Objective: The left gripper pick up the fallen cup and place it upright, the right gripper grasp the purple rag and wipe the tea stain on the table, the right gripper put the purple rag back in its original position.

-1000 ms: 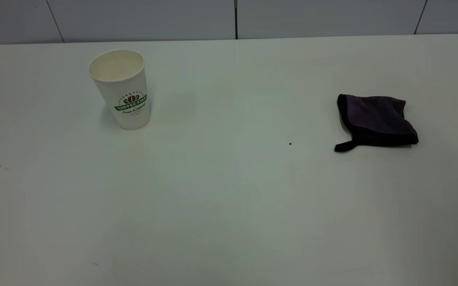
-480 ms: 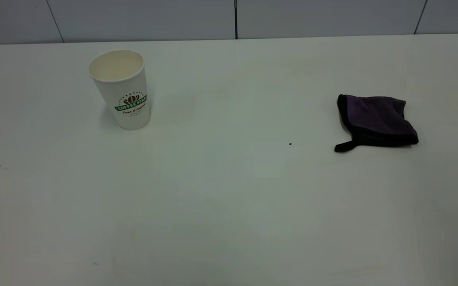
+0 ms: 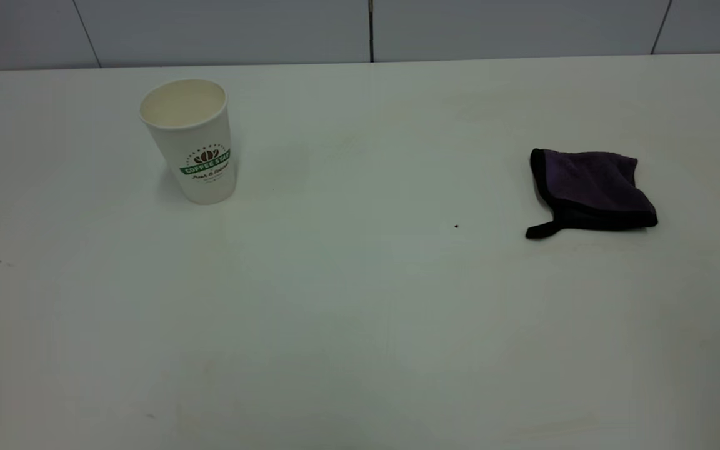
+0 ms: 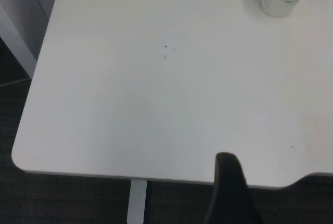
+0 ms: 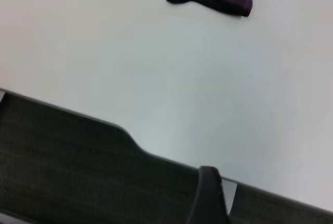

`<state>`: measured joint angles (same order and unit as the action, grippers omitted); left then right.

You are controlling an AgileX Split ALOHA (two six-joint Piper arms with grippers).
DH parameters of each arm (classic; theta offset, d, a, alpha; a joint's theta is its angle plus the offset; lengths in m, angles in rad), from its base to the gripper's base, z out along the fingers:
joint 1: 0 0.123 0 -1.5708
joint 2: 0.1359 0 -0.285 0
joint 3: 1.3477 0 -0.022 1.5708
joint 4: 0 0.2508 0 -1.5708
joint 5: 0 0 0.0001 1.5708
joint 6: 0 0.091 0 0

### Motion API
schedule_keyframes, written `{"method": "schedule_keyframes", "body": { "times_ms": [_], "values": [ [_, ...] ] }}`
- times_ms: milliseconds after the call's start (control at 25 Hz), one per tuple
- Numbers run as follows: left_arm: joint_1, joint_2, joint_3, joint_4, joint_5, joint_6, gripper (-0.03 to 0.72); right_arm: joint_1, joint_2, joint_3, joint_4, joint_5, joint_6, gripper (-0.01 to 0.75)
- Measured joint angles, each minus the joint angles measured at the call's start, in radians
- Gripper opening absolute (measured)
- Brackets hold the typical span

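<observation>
On the table, exterior view:
Table: large off-white smooth tabletop (image 3: 360, 325) with rounded corners; a grey panelled wall (image 3: 222, 28) stands behind its far edge.
Cup: white textured paper cup (image 3: 191, 140) with a green "COFFEE STAR" band and a brown bean logo — upright, mouth up, cream inside showing, at the far left of the table. Nothing touches it.
Rag: small dark purple terry cloth (image 3: 591, 190) with black edging — lying flat and slightly rumpled at the right, well apart from the cup. Its short black loop tab points toward the near left.
Speck: tiny black speck (image 3: 456, 226) on the bare surface, left of the rag and apart from it.
Tea stain: no amber blotch can be made out in any view.
Left gripper: only one black finger (image 4: 229, 193) shows in the left wrist view, above the near left edge of the table, well away from the cup. Whether it is released or clenched cannot be told; it grasps nothing visible.
Right gripper: only one black finger (image 5: 208, 195) shows in the right wrist view, off the near edge of the table over dark flooring (image 5: 62, 156), well away from the rag. Released or clenched cannot be told.
</observation>
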<state>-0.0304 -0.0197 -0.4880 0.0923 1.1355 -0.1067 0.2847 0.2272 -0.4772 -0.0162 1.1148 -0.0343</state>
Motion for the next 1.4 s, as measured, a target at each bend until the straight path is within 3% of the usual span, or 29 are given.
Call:
{"method": "schedule_keyframes", "body": {
  "times_ms": [280, 680, 1120, 1400],
  "values": [
    [0.000, 0.000, 0.000, 0.000, 0.000, 0.000, 0.514, 0.000, -0.002, 0.001, 0.000, 0.000, 0.000, 0.604],
    [0.000, 0.000, 0.000, 0.000, 0.000, 0.000, 0.514, -0.006, -0.005, 0.002, 0.000, 0.000, 0.000, 0.464],
    [0.000, 0.000, 0.000, 0.000, 0.000, 0.000, 0.514, -0.270, -0.161, 0.003, -0.007, 0.002, 0.006, 0.341],
    [0.000, 0.000, 0.000, 0.000, 0.000, 0.000, 0.514, -0.319, -0.226, 0.003, -0.008, 0.005, 0.006, 0.275]
  ]
}}
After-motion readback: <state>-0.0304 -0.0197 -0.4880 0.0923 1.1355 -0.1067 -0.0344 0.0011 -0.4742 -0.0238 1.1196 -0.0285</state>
